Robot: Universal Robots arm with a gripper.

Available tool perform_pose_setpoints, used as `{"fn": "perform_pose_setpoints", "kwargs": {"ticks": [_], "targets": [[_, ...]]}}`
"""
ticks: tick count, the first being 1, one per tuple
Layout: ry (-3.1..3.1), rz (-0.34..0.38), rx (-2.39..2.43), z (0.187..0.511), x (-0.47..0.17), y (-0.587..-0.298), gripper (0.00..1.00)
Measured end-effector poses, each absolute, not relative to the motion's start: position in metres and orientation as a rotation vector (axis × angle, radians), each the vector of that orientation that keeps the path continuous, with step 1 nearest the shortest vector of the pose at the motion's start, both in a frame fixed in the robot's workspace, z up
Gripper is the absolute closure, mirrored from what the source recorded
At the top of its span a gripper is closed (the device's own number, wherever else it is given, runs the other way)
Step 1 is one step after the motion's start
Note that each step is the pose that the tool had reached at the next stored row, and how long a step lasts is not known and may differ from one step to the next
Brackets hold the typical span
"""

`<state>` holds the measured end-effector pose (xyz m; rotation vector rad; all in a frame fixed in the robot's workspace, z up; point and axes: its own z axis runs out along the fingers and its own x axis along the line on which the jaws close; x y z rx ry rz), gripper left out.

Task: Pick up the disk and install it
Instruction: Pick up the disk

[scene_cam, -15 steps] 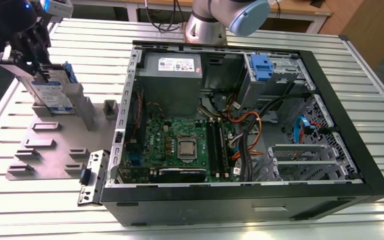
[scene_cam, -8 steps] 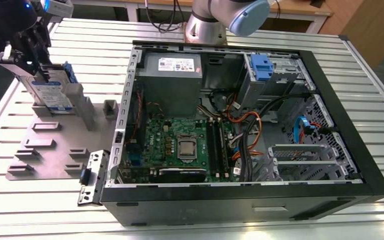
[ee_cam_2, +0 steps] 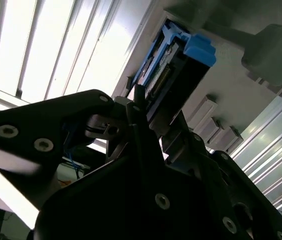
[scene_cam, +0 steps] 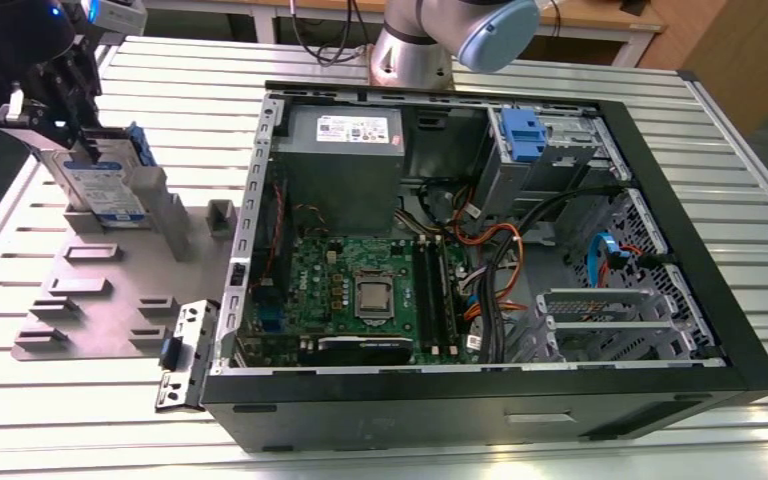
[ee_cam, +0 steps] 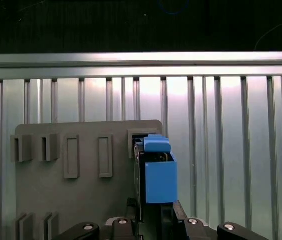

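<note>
In both wrist views the gripper [ee_cam: 151,209] [ee_cam_2: 158,117] is the nearest thing. Its two dark fingers [ee_cam: 134,210] stand one on each side of the disk [ee_cam: 158,175] at its upper end, and the gripper is still closing, not yet pinching the disk. The disk is seen edge-on, with its blue carrier rail turned toward the first wrist camera. In the second wrist view the blue rail of the disk [ee_cam_2: 181,65] points away from the fingers.

Under the disk lies the grey holder plate [ee_cam: 51,200] [ee_cam_2: 231,65], which has several raised slots and blocks. The disk stands upright in one of these slots, at the plate's edge. The plate rests on the slatted metal table [ee_cam: 231,150] [ee_cam_2: 41,50].

In the exterior view the gripper [scene_cam: 77,135] is at the exterior view's left, above the holder plate [scene_cam: 104,290], and the disk [scene_cam: 101,190] shows its white-and-blue label below the fingers. The disk is not yet installed; it is well apart from the computer case [scene_cam: 491,410]. The case lies open on the table [scene_cam: 37,400], to the exterior view's right of the plate. Inside it are the green motherboard [scene_cam: 357,290], the grey power supply [scene_cam: 344,150] and orange cables [scene_cam: 491,240]. A blue bracket [scene_cam: 524,135] sits on the upper drive bay. Beyond the case stands the arm base [scene_cam: 411,50].
</note>
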<state>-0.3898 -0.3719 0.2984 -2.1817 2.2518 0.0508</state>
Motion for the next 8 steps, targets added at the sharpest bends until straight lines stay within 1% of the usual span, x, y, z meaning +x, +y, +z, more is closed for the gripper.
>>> {"fn": "perform_pose_setpoints", "kwargs": {"ticks": [1, 3, 8], "targets": [[2.252, 0.051, -2.182, 0.2985, -0.3898, -0.3719, 0.64], [2.252, 0.051, -2.182, 0.2984, -0.3898, -0.3719, 0.65], [2.252, 0.051, -2.182, 0.2985, -0.3898, -0.3714, 0.65]]}}
